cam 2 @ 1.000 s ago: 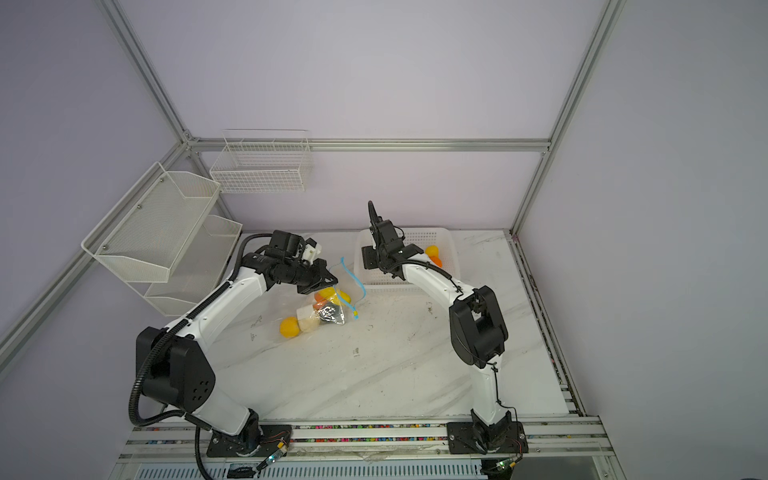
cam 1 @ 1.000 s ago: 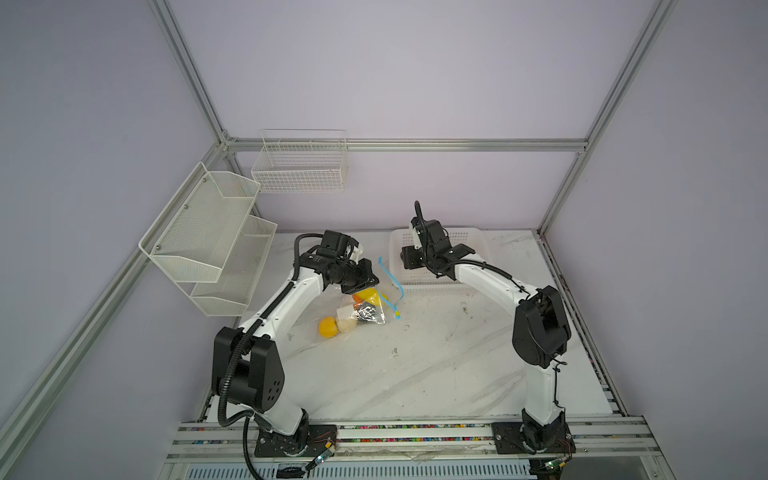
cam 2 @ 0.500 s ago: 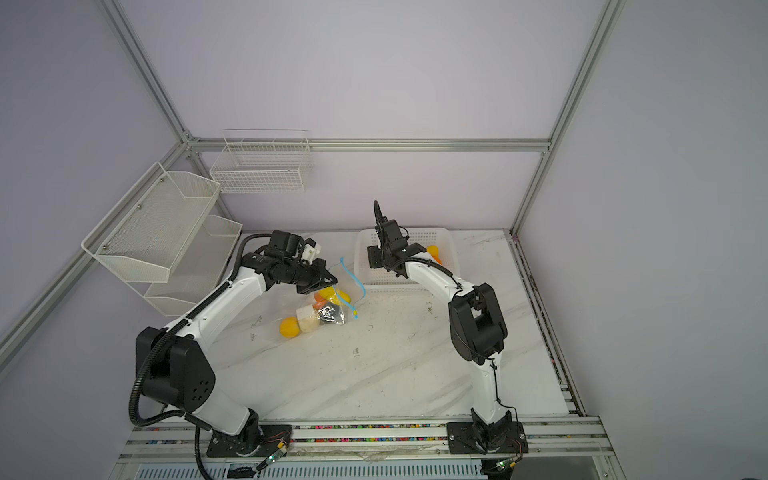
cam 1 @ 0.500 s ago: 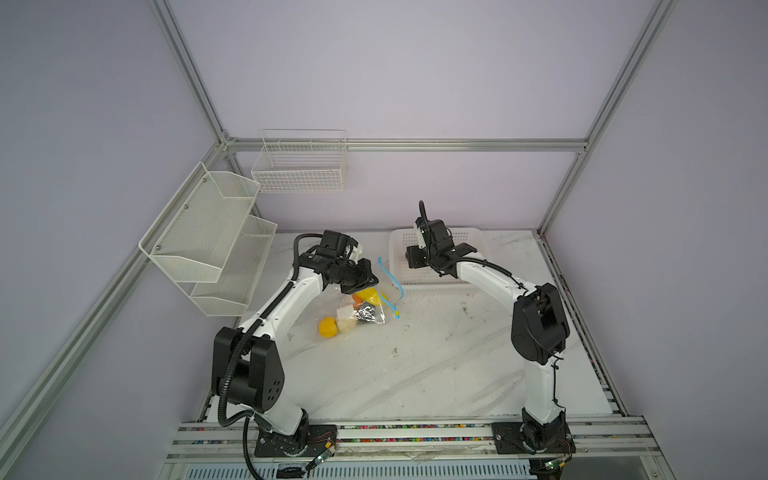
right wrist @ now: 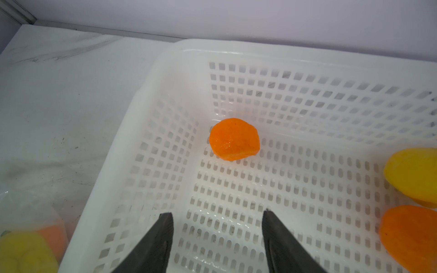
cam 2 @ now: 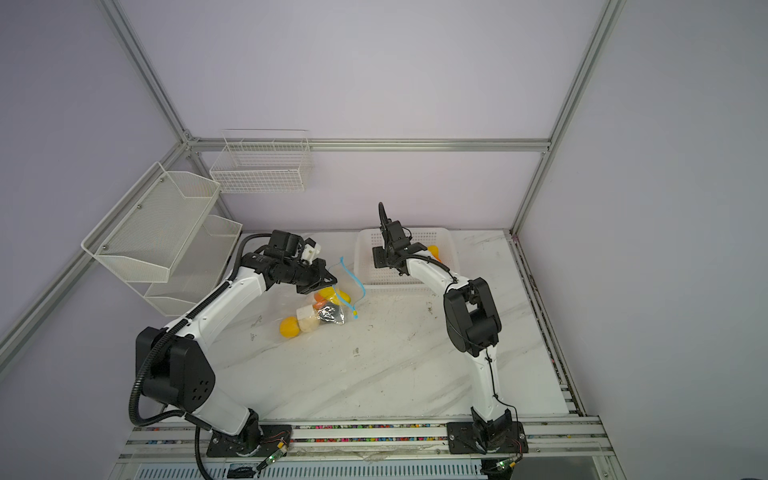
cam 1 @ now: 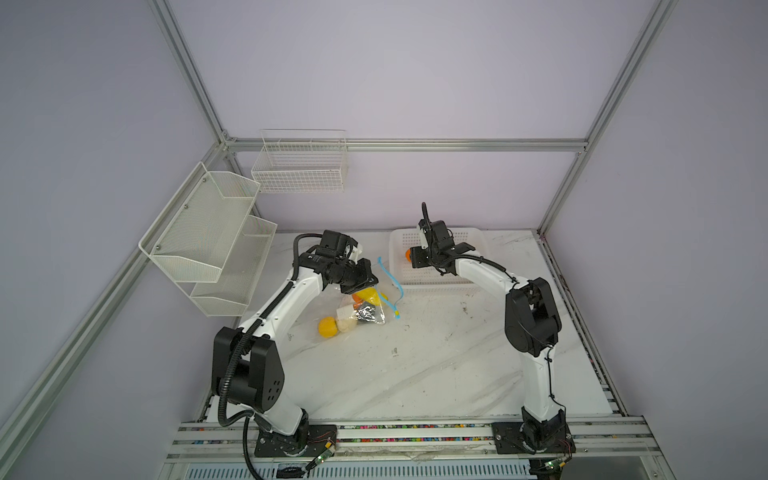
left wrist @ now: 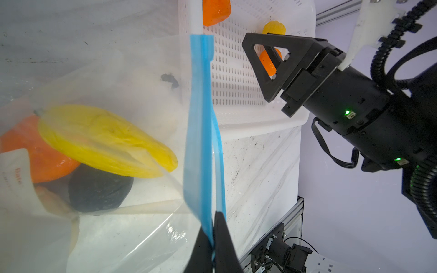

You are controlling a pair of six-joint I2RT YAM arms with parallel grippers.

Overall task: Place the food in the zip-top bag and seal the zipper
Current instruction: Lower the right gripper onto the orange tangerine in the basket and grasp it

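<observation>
On the counter, left of middle, the zip-top bag is lying with a long yellow piece and a black lump inside. Just beyond it, my left tool is pinching the light-blue zipper, holding that edge up. Farther off to the right, my right tool is hovering spread above the white basket, with an orange ball sitting inside, just ahead of its tips.

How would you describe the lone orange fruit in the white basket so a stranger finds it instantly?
Find the white perforated basket at the far side of the table, under the open right gripper. Three fruits lie inside. Yours is the orange fruit alone ahead of the gripper, apart from the yellow fruit and second orange huddled together.
</observation>
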